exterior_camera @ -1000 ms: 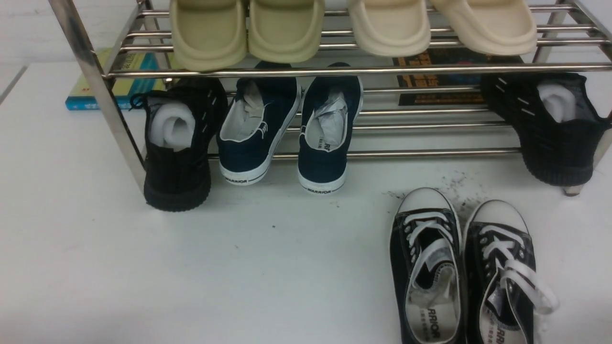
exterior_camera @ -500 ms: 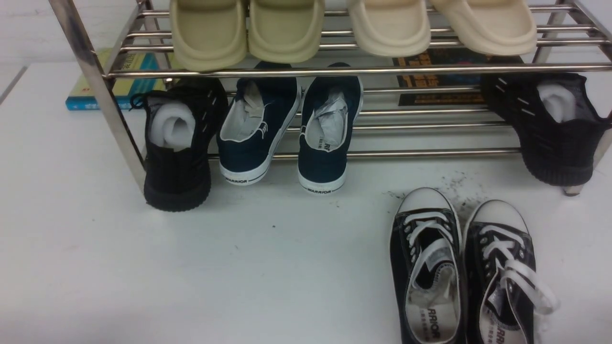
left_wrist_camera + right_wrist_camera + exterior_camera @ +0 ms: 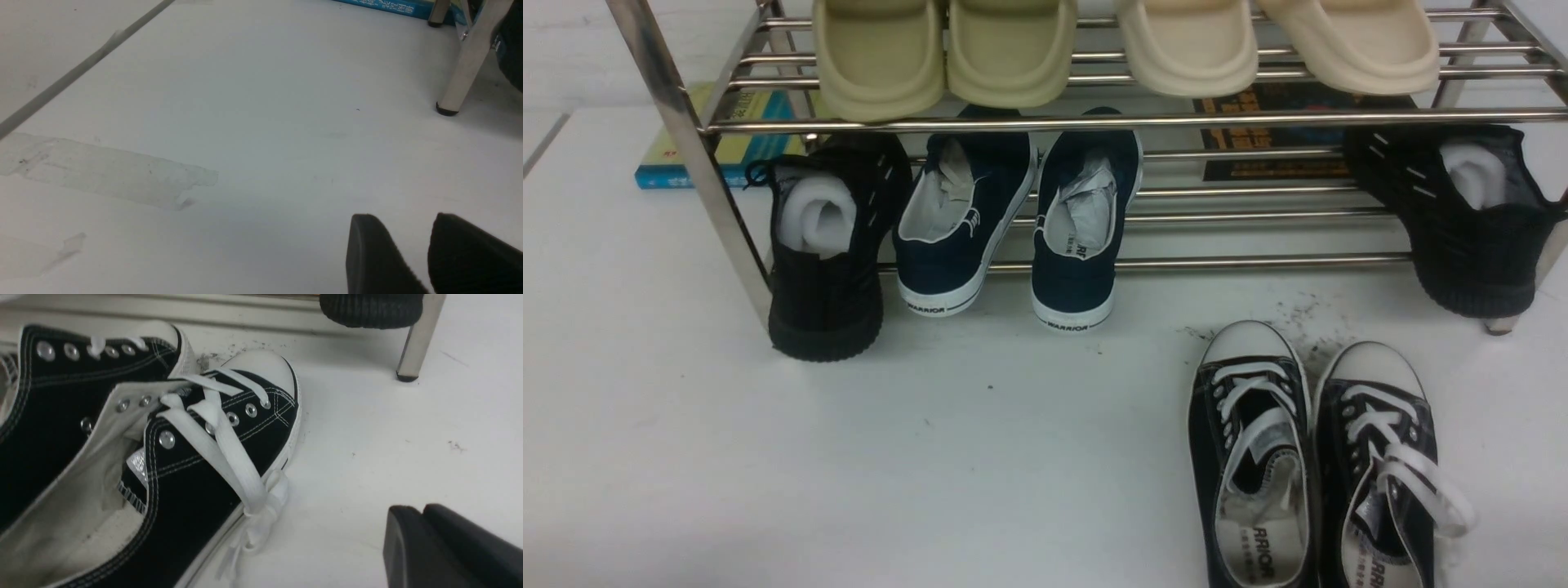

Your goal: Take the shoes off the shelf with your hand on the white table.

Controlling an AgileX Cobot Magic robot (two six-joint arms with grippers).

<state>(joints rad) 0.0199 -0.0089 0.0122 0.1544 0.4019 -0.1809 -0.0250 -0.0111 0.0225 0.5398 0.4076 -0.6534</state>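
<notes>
The pair of black canvas sneakers stands side by side on the white table (image 3: 849, 457) at the front right, toes toward the shelf: the left shoe (image 3: 1252, 457) and the right shoe (image 3: 1384, 465). The chrome shelf (image 3: 1094, 122) stands behind them. Neither gripper shows in the front view. In the right wrist view my right gripper (image 3: 416, 508) is shut and empty, apart from the nearer sneaker (image 3: 212, 465), with the table between them. In the left wrist view my left gripper (image 3: 402, 218) is open and empty over bare table, short of a shelf leg (image 3: 461, 69).
The lower tier holds navy slip-ons (image 3: 964, 220) and a black knit shoe at each end (image 3: 829, 245) (image 3: 1470, 220). Beige slippers (image 3: 947, 49) sit on the top tier. A blue book (image 3: 727, 147) and a dark book (image 3: 1282, 139) lie behind. Scuff marks (image 3: 1307, 314) lie before the sneakers' toes.
</notes>
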